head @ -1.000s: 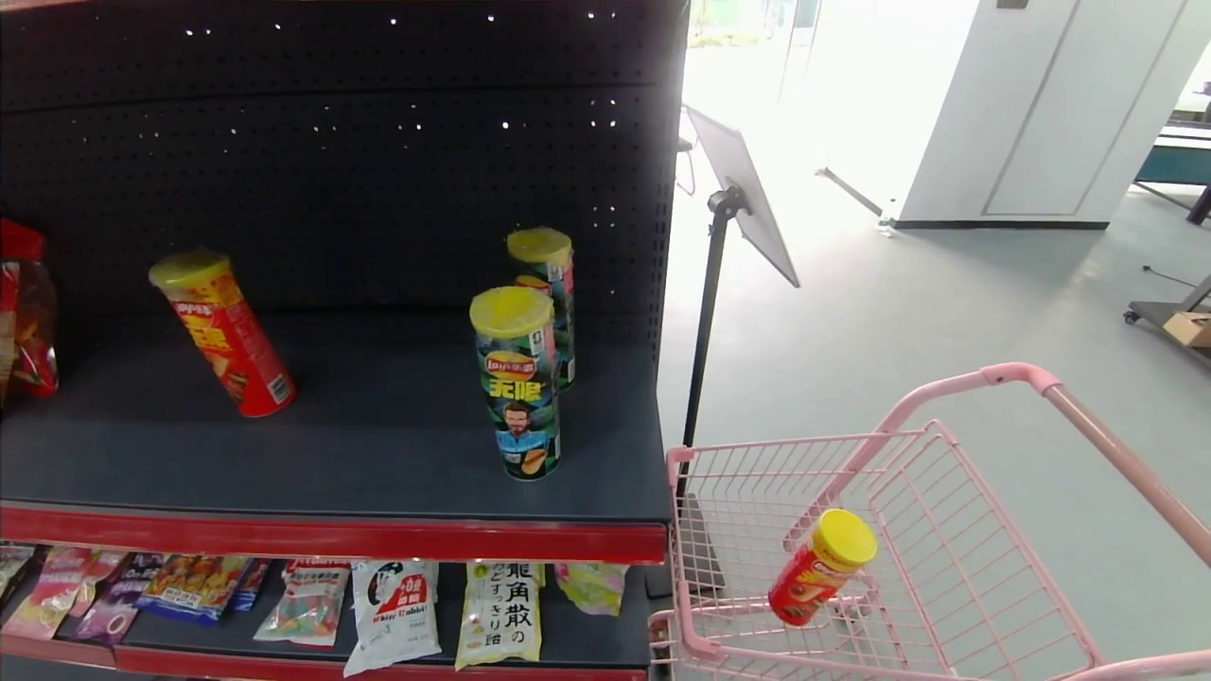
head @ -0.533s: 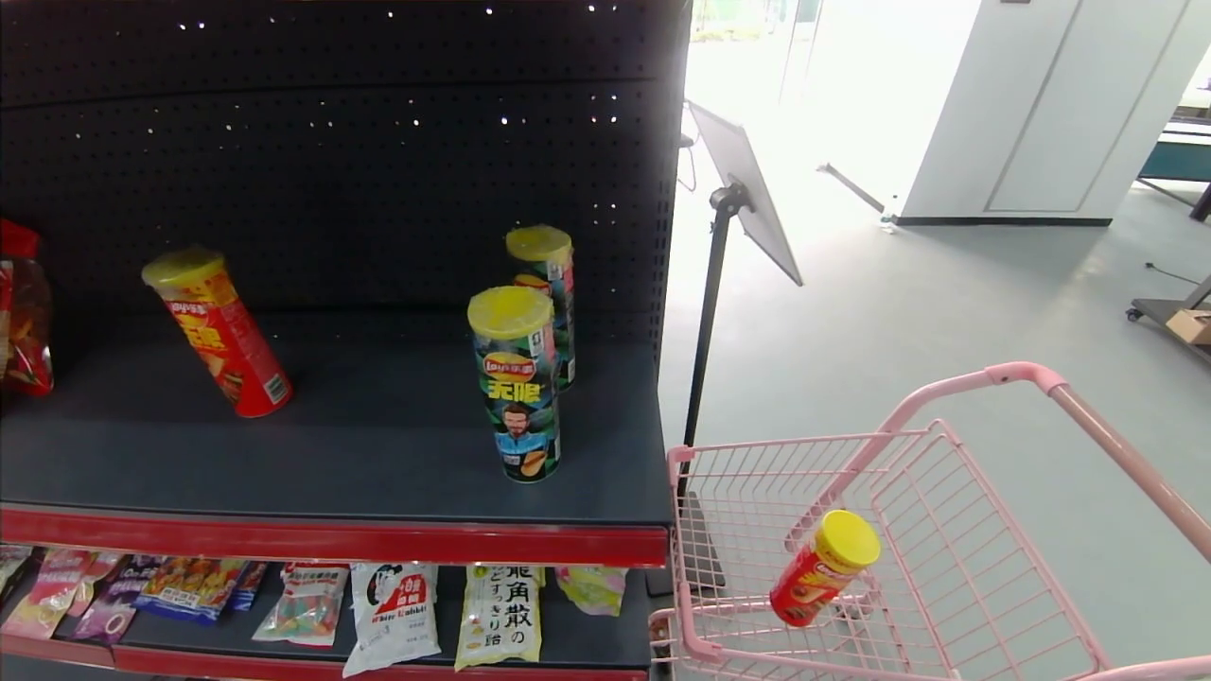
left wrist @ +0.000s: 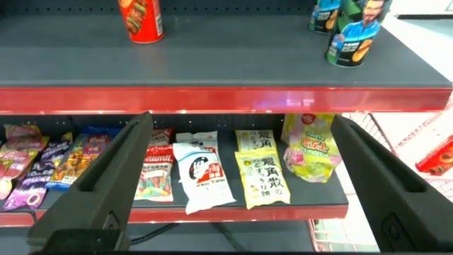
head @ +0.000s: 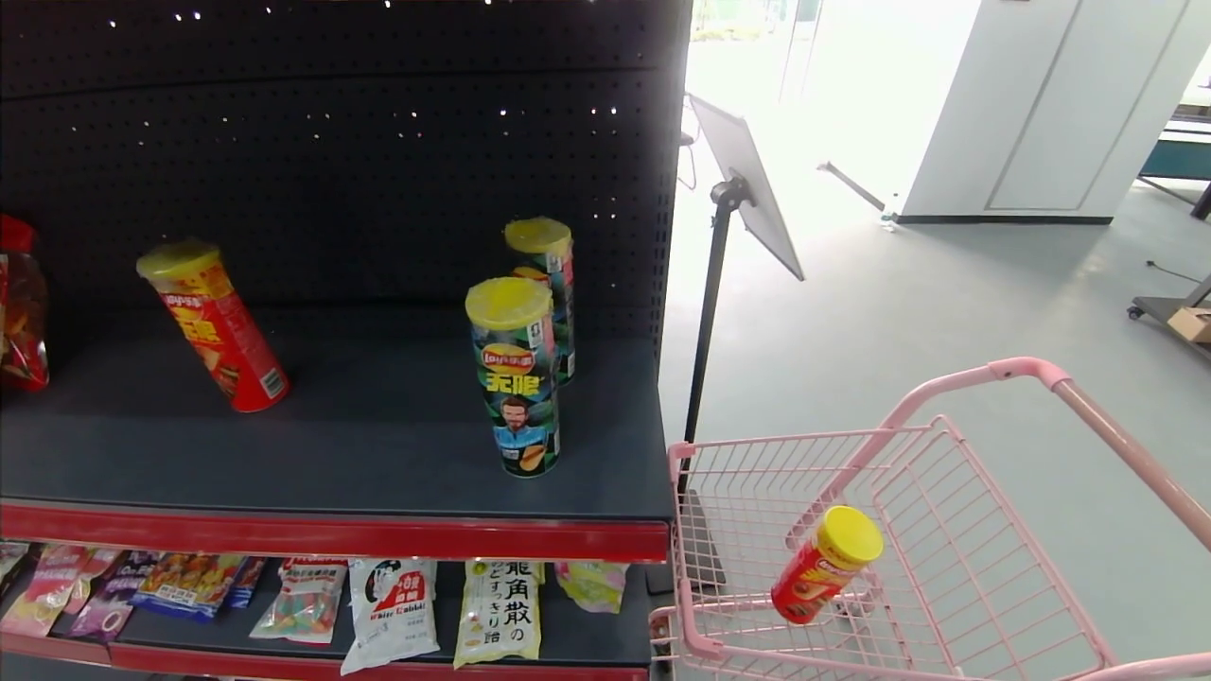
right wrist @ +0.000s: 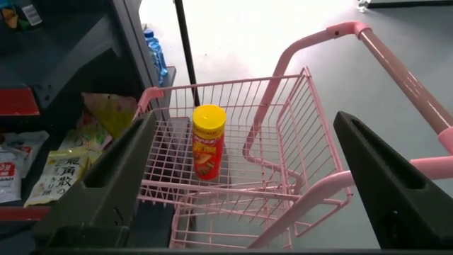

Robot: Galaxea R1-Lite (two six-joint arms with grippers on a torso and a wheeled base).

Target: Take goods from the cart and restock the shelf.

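Dark shelf (head: 378, 426) holds printed canisters (head: 516, 378); red canister (head: 823, 567) sits in pink cart (head: 795, 440).

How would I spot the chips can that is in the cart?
Look to the right of the dark shelf for the pink wire cart. Inside it, one red can with a yellow lid leans against the wire. It is the only can in the cart; the other cans stand up on the shelf.

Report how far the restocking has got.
Done: the dark metal shelf holds a red yellow-lidded tube and two green yellow-lidded tubes. In hand: nothing; left pincer and right pincer are open, empty. Left: another red yellow-capped tube in the pink wire cart.
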